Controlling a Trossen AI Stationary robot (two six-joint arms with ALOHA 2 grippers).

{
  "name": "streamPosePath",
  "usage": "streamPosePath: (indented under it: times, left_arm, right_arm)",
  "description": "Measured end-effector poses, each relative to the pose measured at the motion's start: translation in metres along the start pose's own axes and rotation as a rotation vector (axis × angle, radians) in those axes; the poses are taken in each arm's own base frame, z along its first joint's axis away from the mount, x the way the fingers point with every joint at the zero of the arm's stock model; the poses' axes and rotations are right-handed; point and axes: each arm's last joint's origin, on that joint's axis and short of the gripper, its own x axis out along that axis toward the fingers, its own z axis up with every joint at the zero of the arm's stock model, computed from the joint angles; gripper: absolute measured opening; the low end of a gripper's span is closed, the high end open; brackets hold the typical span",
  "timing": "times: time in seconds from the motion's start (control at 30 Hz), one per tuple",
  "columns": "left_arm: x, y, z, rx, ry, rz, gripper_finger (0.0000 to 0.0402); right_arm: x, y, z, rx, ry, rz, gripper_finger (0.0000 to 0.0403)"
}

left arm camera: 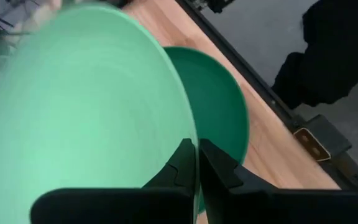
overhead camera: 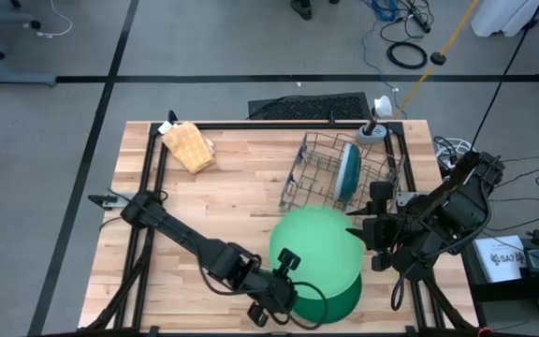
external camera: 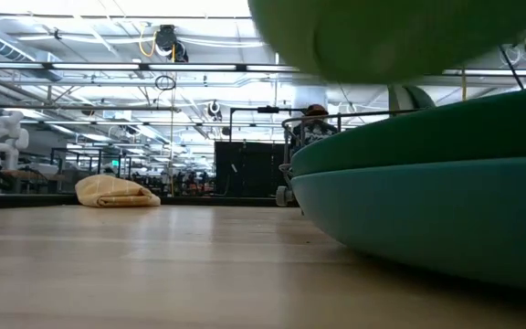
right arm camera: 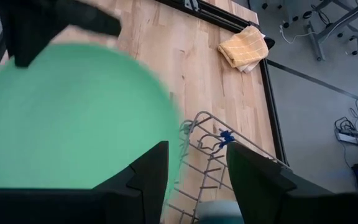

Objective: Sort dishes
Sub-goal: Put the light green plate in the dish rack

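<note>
Pinched at its six-o'clock rim by the clenched left gripper (left arm camera: 197, 165), the stiff, slippery light green plate (overhead camera: 316, 245) is held above the dark green plate (overhead camera: 340, 298); the right gripper (right arm camera: 197, 168) gapes empty at three o'clock.

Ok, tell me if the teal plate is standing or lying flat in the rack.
Standing. The teal plate sits on edge between the rack wires, seen edge-on from above.
</note>
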Motion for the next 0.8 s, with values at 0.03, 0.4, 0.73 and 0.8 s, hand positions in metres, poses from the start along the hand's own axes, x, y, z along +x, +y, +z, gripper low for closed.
streamPosePath:
  times: [0.03, 0.4, 0.73, 0.8]
  left_arm:
    - [-0.006, -0.001, 0.001, 0.003, -0.003, 0.006, 0.0009]
    - [-0.06, 0.002, 0.005, -0.06, -0.031, 0.044, 0.0009]
    - [-0.06, 0.039, -0.004, -0.116, -0.025, 0.165, 0.0009]
    - [-0.054, 0.045, -0.009, -0.119, -0.031, 0.169, 0.0009]
  right_arm:
    - [0.0, 0.0, 0.0, 0.0, 0.0, 0.0, 0.0155]
    - [0.0, 0.0, 0.001, -0.025, -0.01, 0.0, 0.0155]
    - [0.0, 0.001, 0.003, -0.032, -0.03, 0.003, 0.0155]
    - [0.0, 0.001, 0.003, -0.031, -0.032, 0.003, 0.0155]
